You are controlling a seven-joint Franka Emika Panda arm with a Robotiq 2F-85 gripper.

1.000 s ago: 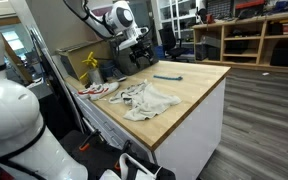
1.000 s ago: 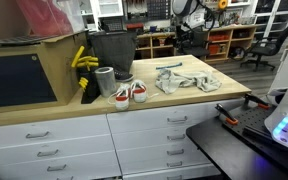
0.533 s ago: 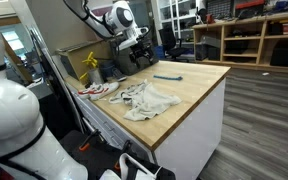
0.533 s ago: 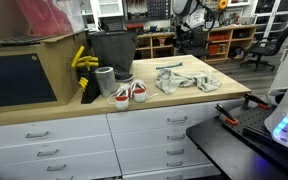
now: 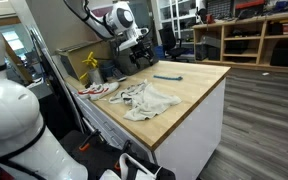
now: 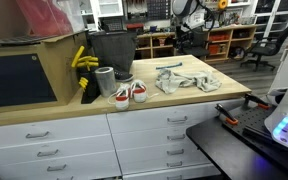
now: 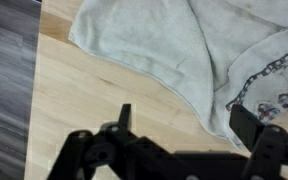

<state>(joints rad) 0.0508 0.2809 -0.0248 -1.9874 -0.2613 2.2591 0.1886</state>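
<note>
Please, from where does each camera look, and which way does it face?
Exterior view: beside the counter, looking along its wooden top at the cloth; arm beyond it.
Exterior view: before the drawers, facing the counter; arm far back.
Wrist view: above, looking down on the cloth; open jaws at the bottom.
Shared by all: the cloth.

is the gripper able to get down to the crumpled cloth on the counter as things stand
Probably yes: the gripper hangs open above the counter right beside the cloth, and the wrist view shows nothing between them.
</note>
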